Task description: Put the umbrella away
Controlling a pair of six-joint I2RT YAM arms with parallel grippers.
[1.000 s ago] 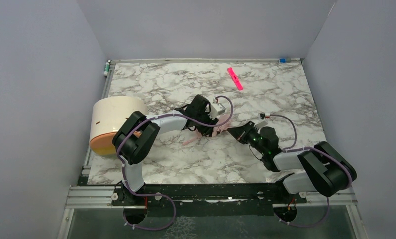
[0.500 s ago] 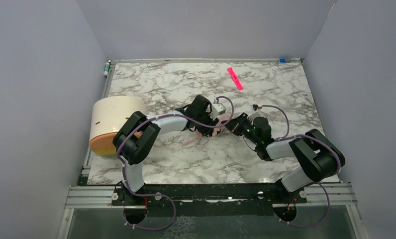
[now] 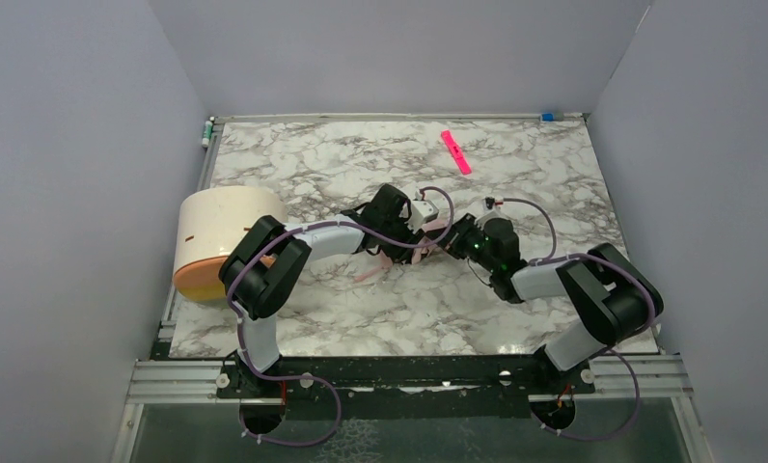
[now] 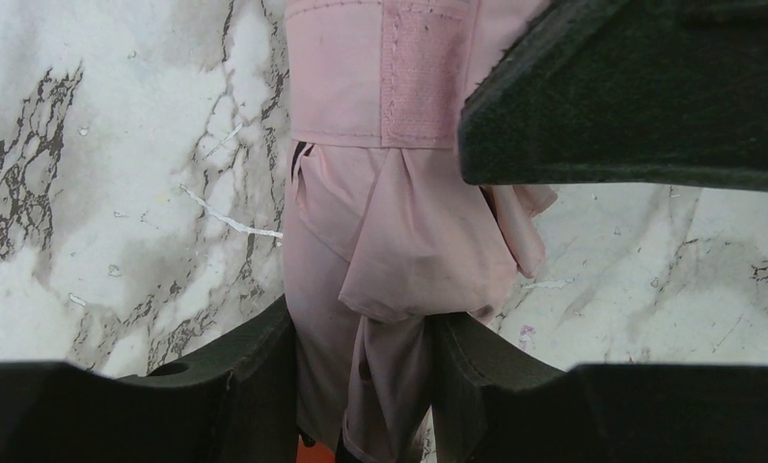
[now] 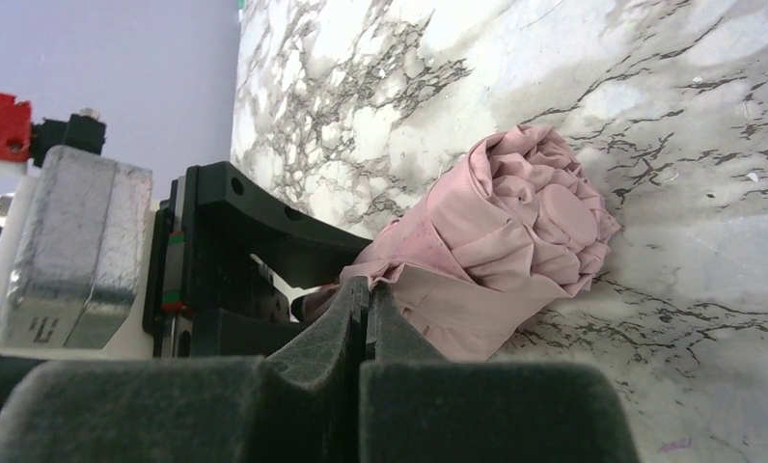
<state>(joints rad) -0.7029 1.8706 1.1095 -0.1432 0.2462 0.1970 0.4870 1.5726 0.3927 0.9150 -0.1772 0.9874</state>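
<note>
Umbrella bundled up mid-table, a gripper at each end

Pale pink folded cloth lies on the marble table roughly at its middle, between the two arms. Left gripper is clamped on the fabric, one finger pressed against each side. Right gripper has its jaws squeezed fully together, tips right at the edge of a flap, can't tell if any cloth is caught. Cream cylinder sits at the left edge, bright pink strip well apart near the far side.
</note>
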